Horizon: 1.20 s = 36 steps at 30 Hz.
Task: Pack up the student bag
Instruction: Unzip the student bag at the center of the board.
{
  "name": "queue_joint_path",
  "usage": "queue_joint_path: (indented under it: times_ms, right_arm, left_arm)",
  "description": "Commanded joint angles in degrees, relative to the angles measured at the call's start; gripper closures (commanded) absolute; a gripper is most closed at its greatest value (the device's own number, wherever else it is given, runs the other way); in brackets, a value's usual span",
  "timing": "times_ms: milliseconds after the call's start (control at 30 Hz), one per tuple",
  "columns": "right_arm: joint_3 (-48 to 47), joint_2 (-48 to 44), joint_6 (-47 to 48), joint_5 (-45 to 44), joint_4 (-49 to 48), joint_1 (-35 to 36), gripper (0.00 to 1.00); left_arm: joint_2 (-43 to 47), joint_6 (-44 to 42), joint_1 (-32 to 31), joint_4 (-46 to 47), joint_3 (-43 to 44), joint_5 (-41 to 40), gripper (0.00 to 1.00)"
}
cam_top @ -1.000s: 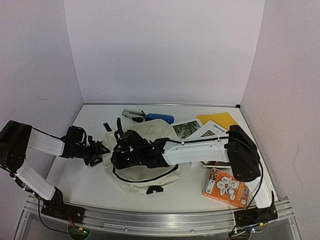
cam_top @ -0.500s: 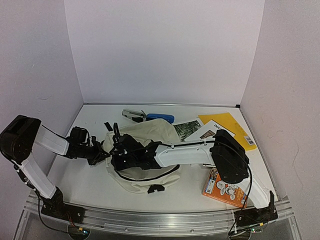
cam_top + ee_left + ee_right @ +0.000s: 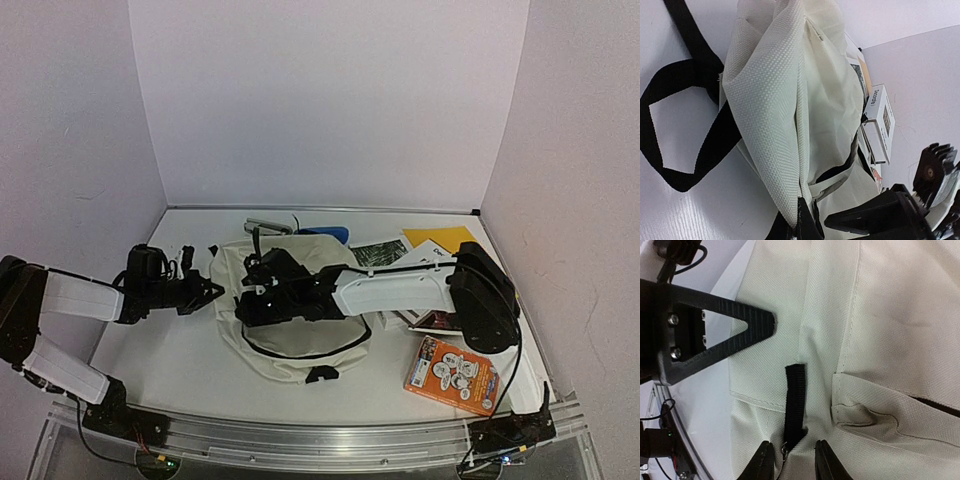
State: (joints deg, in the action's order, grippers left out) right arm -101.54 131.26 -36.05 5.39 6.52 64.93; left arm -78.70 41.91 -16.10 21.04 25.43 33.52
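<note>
— Where's the bag (image 3: 300, 345)?
— Lying mid-surface (image 3: 170, 360), with an orange book (image 3: 452, 375) well off to its right.
— And the left fingers (image 3: 803, 222)?
— Pressed together on the bag's cream edge (a fold of cloth is caught between them).
— The right fingers (image 3: 793, 460)?
— Slightly spread, one on either side of a black pull tab (image 3: 795, 400), not clamped on it.

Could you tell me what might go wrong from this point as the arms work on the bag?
1. The right gripper has its jaws on either side of the black pull tab without gripping it. The thin tab could slip out, or the jaws may catch fabric instead.
2. The left gripper pinches only a small fold at the edge of the student bag. A hard pull could tug it free and let the bag slide.
</note>
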Motion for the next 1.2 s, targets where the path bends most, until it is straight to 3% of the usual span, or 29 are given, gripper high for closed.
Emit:
queue_joint_path:
  times_ms: [0, 467, 1167]
  right_arm:
    - [2.2, -6.0, -1.2, 5.0, -3.7, -1.6, 0.71]
    - [-1.4, -1.9, -1.0, 10.2, -5.6, -3.2, 0.72]
    - [-4.1, 2.5, -0.8, 8.5, -5.5, -3.9, 0.79]
  left_arm:
    - [2.6, -4.3, -0.3, 1.4, 2.0, 2.1, 1.00]
    - [4.4, -2.8, -0.9, 3.1, 1.5, 3.2, 1.00]
    - [4.0, -2.3, -2.5, 3.9, 2.6, 3.1, 1.00]
